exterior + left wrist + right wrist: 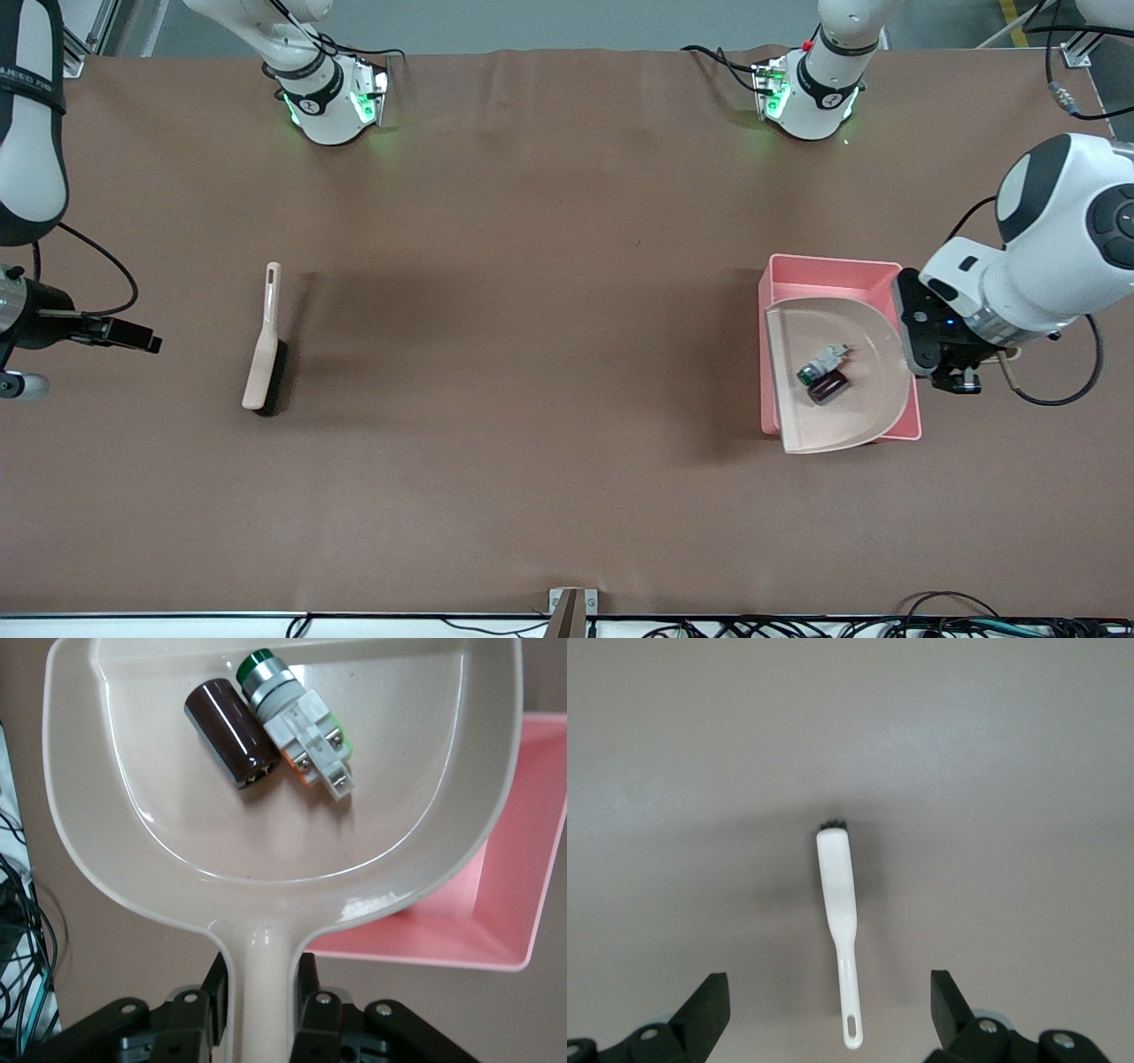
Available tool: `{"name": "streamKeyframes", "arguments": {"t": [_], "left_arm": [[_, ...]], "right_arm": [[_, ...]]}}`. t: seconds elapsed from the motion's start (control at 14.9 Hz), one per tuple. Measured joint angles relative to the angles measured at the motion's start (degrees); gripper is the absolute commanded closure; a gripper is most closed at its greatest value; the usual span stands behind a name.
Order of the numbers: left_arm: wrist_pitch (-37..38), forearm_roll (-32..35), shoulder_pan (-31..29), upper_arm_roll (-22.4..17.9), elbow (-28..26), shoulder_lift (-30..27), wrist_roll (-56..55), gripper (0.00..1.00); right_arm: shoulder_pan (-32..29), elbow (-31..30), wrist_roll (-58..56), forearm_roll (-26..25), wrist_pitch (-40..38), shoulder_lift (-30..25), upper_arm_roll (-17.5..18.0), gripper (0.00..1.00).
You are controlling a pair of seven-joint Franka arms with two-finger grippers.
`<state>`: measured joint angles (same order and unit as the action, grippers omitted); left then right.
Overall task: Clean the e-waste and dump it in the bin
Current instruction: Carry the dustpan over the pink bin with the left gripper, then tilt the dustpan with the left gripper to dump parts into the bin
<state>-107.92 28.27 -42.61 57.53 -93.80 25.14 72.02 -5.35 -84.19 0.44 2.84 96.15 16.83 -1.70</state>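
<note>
Now e-waste point(270, 731) in dustpan point(266, 859) over bin point(496, 904), handle clenched by left pincer point(262, 1010).

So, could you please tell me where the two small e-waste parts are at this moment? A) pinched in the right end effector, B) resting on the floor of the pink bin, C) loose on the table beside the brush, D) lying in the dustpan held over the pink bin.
D: the brown cylinder and the white component lie in the dustpan, which the left end effector grips by its handle over the pink bin.
</note>
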Motion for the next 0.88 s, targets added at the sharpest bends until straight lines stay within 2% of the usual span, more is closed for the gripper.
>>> {"name": "streamKeyframes", "arguments": {"t": [0.13,0.4,0.61,0.88], "left_arm": [[0.01,-0.88,1.13,-3.91,0.02,-0.81,4.31,0.97],[0.02,-6.46,8.20,-16.42,0.13,-4.62,14.08,0.97],[0.32,-7.83,12.52,-22.36,-0.98,-7.76,17.95,0.97],[-0.01,-7.88,17.40,-29.05,-4.60,-10.88,20.23,0.99]], "right_arm": [[0.24,3.84,0.00,-0.01,-6.66,-0.48,0.36,0.00],[0.81,6.68,0.00,0.05,-12.16,-6.07,0.63,0.00],[2.04,5.57,0.02,0.06,-16.76,-11.86,0.72,0.00],[2.25,1.37,0.02,-0.24,-16.97,-16.80,0.58,0.00]]}}
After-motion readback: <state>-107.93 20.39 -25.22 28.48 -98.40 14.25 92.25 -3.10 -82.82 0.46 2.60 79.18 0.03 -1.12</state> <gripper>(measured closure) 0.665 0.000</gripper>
